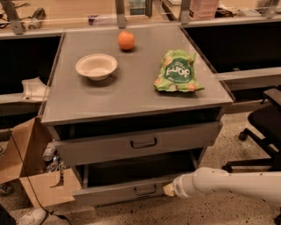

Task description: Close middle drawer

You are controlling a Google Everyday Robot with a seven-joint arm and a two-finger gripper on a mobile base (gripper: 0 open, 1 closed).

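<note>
Speckled pale floor [228, 149]; a black wheeled office chair [265, 125] at right; an open cardboard box [26, 149] at left; a long wooden desk [66, 13] behind; my gripper [169, 190] hangs low, near the floor.

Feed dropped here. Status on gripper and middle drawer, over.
Gripper at middle drawer front, right of its handle. Drawer pulled out, not yet closed. Nothing seen blocking its path.

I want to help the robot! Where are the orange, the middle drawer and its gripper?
orange [126, 40], camera view, middle of the fruit.
middle drawer [109, 195], camera view, grey front panel left of the handle.
gripper [168, 190], camera view, its tip beside the drawer front.
</note>
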